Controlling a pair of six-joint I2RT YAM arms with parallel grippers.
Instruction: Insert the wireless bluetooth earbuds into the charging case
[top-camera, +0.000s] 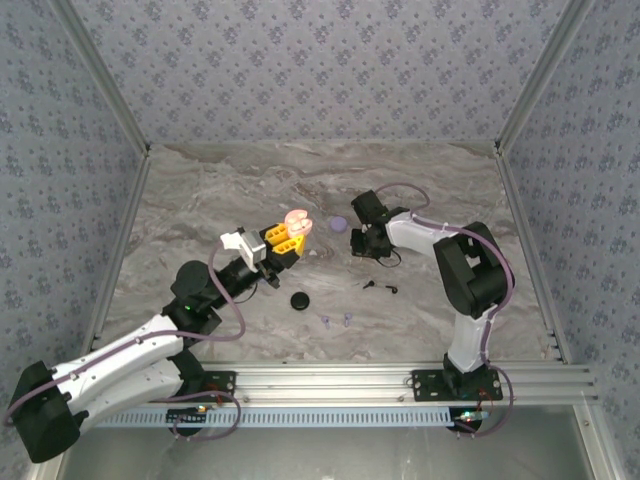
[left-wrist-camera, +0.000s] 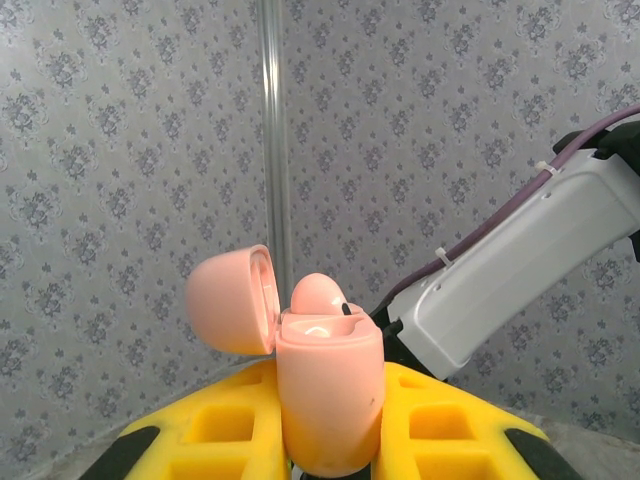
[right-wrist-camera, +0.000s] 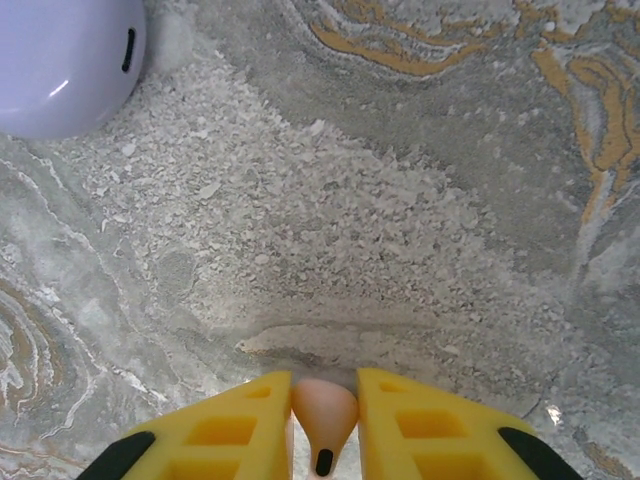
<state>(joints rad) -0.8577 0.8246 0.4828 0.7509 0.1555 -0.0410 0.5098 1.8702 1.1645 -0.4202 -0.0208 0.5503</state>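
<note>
My left gripper (top-camera: 284, 240) (left-wrist-camera: 330, 445) is shut on a pink charging case (top-camera: 296, 222) (left-wrist-camera: 330, 395), held upright above the table. The case's lid (left-wrist-camera: 232, 300) is swung open to the left, and one pink earbud (left-wrist-camera: 318, 293) sits in it. My right gripper (top-camera: 362, 243) (right-wrist-camera: 325, 425) is shut on a second pink earbud (right-wrist-camera: 325, 408), low over the marble table, stem toward the camera. A black pair of earbuds (top-camera: 380, 286) and two lavender earbuds (top-camera: 336, 320) lie loose on the table in front of the right gripper.
A round lavender case (top-camera: 339, 224) (right-wrist-camera: 60, 55) lies closed between the two grippers. A round black case (top-camera: 299, 300) lies nearer the bases. The right arm's white link (left-wrist-camera: 510, 270) is well to the right of the pink case. Patterned walls enclose the table (top-camera: 250, 190).
</note>
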